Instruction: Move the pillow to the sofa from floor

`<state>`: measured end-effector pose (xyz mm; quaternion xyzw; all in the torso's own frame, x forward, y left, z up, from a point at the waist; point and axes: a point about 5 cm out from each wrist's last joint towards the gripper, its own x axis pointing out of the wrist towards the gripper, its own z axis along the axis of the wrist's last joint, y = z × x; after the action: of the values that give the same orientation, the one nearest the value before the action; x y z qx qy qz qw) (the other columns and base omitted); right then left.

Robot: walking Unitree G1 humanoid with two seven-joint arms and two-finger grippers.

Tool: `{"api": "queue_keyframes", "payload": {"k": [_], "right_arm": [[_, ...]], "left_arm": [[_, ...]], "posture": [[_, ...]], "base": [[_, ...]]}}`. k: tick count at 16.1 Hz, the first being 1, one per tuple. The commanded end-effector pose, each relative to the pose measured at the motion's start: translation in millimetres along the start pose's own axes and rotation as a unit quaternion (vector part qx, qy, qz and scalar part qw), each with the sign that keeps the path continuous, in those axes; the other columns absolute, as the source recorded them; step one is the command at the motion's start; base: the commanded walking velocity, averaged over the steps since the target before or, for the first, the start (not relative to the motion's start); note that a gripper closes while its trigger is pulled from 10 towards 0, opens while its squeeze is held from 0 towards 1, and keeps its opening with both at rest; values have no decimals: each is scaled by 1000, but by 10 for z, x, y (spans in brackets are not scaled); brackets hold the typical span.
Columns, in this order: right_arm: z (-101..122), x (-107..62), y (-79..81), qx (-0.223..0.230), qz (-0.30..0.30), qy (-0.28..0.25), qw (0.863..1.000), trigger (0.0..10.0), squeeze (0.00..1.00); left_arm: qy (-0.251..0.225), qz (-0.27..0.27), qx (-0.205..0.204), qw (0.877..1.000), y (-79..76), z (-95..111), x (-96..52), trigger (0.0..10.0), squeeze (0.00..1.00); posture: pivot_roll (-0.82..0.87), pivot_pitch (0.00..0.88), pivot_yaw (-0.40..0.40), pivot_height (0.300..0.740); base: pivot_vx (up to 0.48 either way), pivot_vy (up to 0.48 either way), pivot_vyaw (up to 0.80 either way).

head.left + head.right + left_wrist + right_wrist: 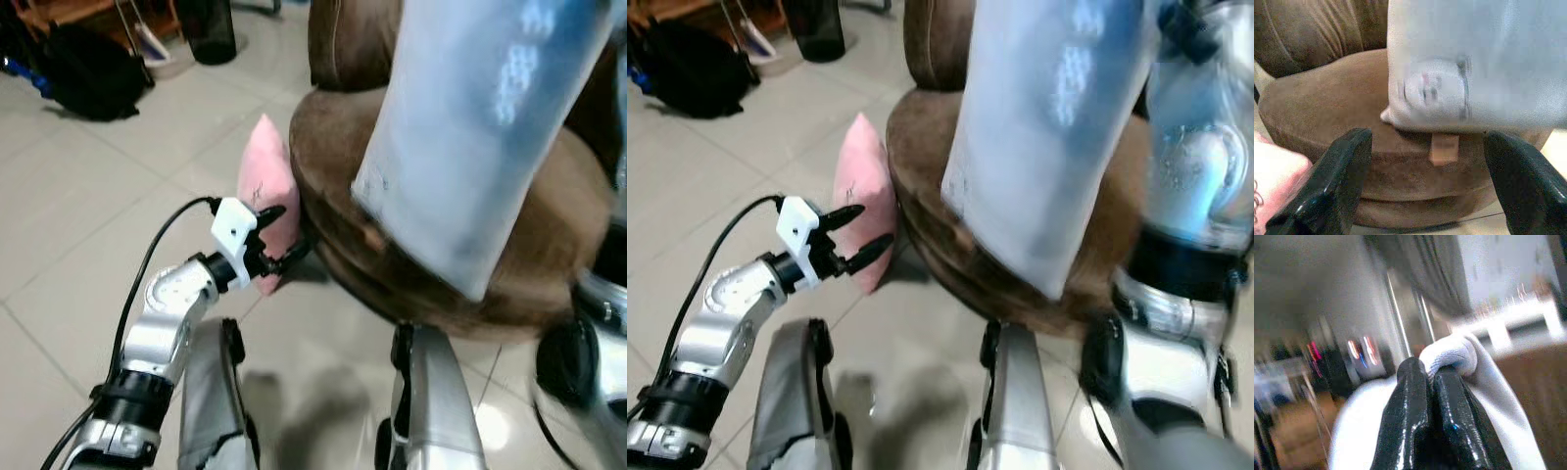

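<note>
Left eye view is showing a black bag [90, 70] lying on the tiled floor [69, 215] at ten o'clock. Moving right, the left gripper [279, 235] is hovering at the pink pillow [266, 191], its fingers spread apart and holding nothing; that pink pillow is leaning against the brown sofa [549, 245]. Further right, the white pillow [480, 127] is hanging blurred over the sofa seat, reaching toward one o'clock. Right wrist view is showing the right gripper [1431, 382] pinching a fold of the white pillow, fingers pressed together.
</note>
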<state>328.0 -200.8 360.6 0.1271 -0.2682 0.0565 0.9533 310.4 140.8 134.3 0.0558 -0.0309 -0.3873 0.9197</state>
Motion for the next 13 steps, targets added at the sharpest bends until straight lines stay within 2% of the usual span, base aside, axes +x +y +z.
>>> {"api": "queue_keyframes", "payload": {"k": [1,2,4,7,10,13], "right_arm": [[-271,-57,86,-24,20,61,998,10000,0],[-601,-190,41,-40,5,130,991,10000,0],[-841,-346,-66,-47,-32,161,985,10000,0],[-927,-512,-162,-52,-64,171,982,10000,0],[-954,-585,-173,-56,-69,176,980,10000,0],[-1004,-643,-159,-53,-69,182,979,10000,0]], "left_arm": [[6,6,9,1000,7,-7,-3,10000,0],[9,15,16,1000,15,-3,1,10000,0],[11,28,9,1000,17,-13,7,10000,0],[11,42,3,999,-11,-13,39,10000,0],[-6,54,16,998,-198,140,-5,10000,0],[-7,58,16,998,-188,134,3,10000,0]], "posture": [[-22,60,6,460],[-19,63,6,460],[-20,64,9,460],[-16,56,1,485],[-5,54,-3,505],[2,53,-6,530]], "base": [[0,0,0],[0,0,0],[0,0,0],[0,0,0],[0,0,0],[0,0,0]]}}
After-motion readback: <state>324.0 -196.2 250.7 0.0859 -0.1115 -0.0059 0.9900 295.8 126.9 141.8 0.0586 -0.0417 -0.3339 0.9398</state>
